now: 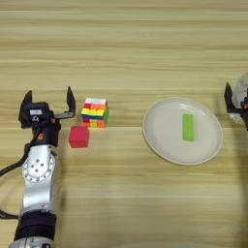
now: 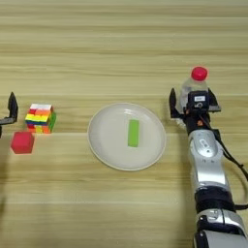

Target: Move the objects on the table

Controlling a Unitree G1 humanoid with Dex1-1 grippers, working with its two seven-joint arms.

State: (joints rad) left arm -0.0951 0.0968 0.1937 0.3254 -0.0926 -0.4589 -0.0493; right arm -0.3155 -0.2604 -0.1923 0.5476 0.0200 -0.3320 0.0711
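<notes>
A multicoloured puzzle cube (image 1: 95, 112) sits on the wooden table (image 1: 121, 43) left of centre, and a smaller plain red cube (image 1: 78, 136) lies just in front of it to the left. My left gripper (image 1: 48, 101) stands open just left of both cubes, with nothing between its fingers (image 1: 71, 100). At the right, a clear bottle (image 2: 193, 88) with a red cap (image 2: 199, 73) stands upright. My right gripper (image 2: 193, 104) is open around the bottle's lower part. One finger (image 2: 172, 104) stands apart from the bottle's left side, and the gripper body hides the bottle's base.
A round white plate (image 2: 104, 140) lies between the cubes and the bottle, with a flat green strip (image 2: 133, 132) on it. Its right rim comes close to my right gripper. Bare planks stretch across the far side and the near side of the table.
</notes>
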